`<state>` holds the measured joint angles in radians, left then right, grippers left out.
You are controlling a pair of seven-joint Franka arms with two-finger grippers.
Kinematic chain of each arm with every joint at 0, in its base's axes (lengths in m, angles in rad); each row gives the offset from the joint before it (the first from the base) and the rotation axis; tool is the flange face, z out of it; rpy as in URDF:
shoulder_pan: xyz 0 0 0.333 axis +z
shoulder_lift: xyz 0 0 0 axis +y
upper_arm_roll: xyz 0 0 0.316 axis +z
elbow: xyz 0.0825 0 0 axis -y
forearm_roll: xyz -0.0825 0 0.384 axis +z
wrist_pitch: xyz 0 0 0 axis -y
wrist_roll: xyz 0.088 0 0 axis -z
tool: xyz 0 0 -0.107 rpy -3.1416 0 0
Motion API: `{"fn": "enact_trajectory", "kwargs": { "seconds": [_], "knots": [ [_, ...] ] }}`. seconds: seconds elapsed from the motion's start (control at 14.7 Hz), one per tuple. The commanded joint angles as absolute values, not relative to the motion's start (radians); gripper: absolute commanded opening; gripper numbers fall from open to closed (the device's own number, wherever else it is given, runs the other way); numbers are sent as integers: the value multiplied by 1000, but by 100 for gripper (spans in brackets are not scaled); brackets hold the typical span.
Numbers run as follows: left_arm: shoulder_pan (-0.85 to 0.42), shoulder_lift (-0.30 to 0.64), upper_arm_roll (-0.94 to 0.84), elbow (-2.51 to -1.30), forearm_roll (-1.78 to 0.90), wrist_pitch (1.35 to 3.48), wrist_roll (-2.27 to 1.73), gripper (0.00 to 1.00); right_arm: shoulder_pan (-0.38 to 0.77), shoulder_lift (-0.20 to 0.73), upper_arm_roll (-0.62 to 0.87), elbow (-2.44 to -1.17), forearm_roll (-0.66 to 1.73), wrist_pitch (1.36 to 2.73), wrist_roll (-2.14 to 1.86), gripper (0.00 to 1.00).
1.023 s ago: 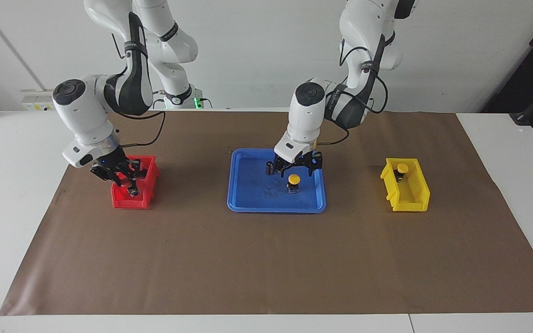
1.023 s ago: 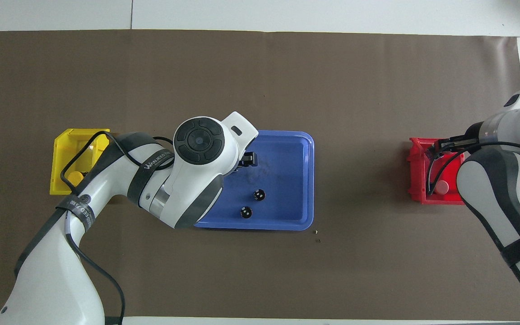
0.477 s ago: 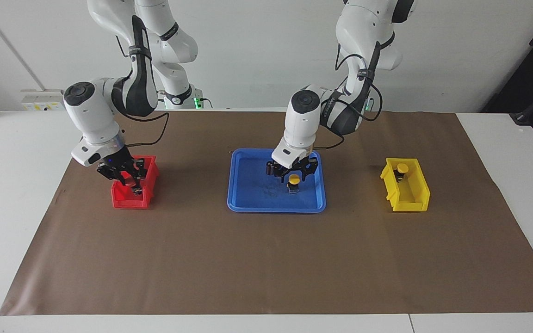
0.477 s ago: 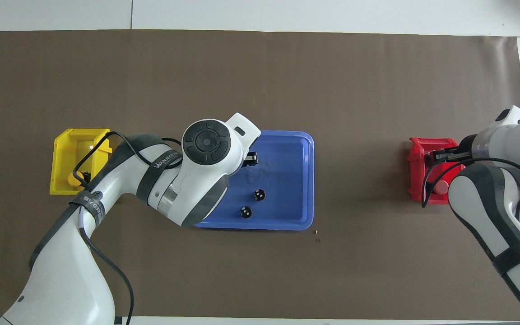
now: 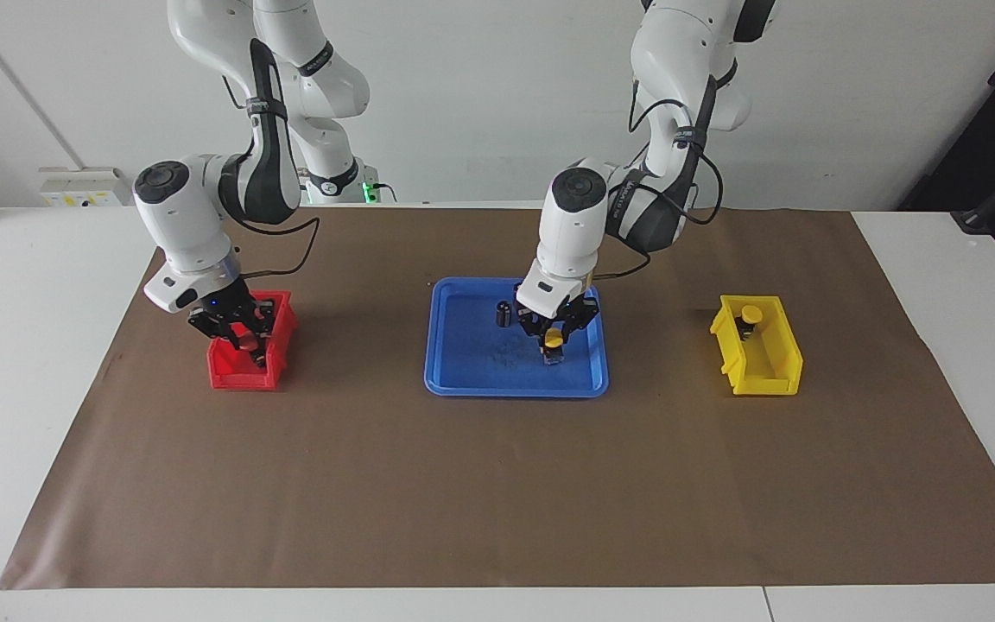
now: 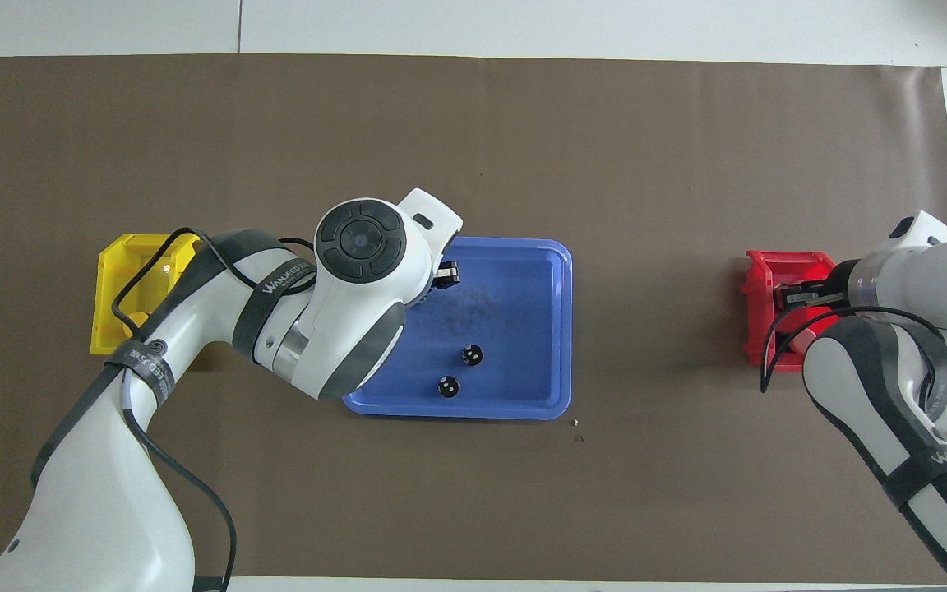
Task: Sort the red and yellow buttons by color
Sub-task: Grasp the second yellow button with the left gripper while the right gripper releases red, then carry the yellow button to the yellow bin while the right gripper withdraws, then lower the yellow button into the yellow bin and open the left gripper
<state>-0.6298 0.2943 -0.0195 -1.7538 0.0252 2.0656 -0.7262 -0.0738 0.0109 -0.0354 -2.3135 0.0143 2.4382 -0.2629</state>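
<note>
Seen from overhead, the tray (image 6: 523,271) sits mid-mat (image 6: 473,123) on the desk (image 5: 31,345), with one bin (image 6: 112,271) at its 9 o'clock and the other bin (image 6: 757,329) at its 3 o'clock. In the tray, two cylinders (image 6: 472,355) lie toward 6 o'clock. A push button (image 5: 553,339) stands toward 9 o'clock, gripped by the left gripper (image 5: 554,345). A second push button (image 5: 751,314) sits in the 9 o'clock bin. The right gripper (image 5: 251,345) is over the other bin.

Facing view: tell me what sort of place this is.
Probably a robotics lab test bench, not a home or a shop: two white robot arms stand at a white table covered with a brown paper sheet, before a bare white wall, with colour-coded sorting bins laid out.
</note>
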Motion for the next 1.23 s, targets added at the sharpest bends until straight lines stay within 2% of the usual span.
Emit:
{"fn": "enact_trajectory", "kwargs": {
  "seconds": [0.0,0.07,0.14,0.2,0.34,0.55,0.95,1.16],
  "knots": [
    [-600,227,14,-1655,66,1869,-647,1,-97,-6,-25,-2329,29,2445,-319,69],
    [-565,200,40,-1657,66,1843,-562,1,-98,-5,-25,-2318,29,2439,-333,78],
    [-508,183,47,-1657,64,1816,-469,1,-101,-2,-26,-2295,28,2418,-340,81],
    [-438,170,48,-1657,61,1803,-375,1,-103,5,-26,-2251,25,2366,-356,83],
    [-294,152,48,-1666,29,1802,-156,1,-106,5,-26,-2127,18,2236,-367,98],
    [-134,146,48,-1698,-44,1821,125,1,-106,-11,-29,-1915,17,1942,-362,100],
    [-75,101,49,-1882,-46,2011,239,1,-106,-11,-29,-1605,15,1552,-255,100],
    [-78,92,48,-1928,-46,2019,239,1,-121,-11,-28,-1592,27,1523,-221,100]
  ]
}}
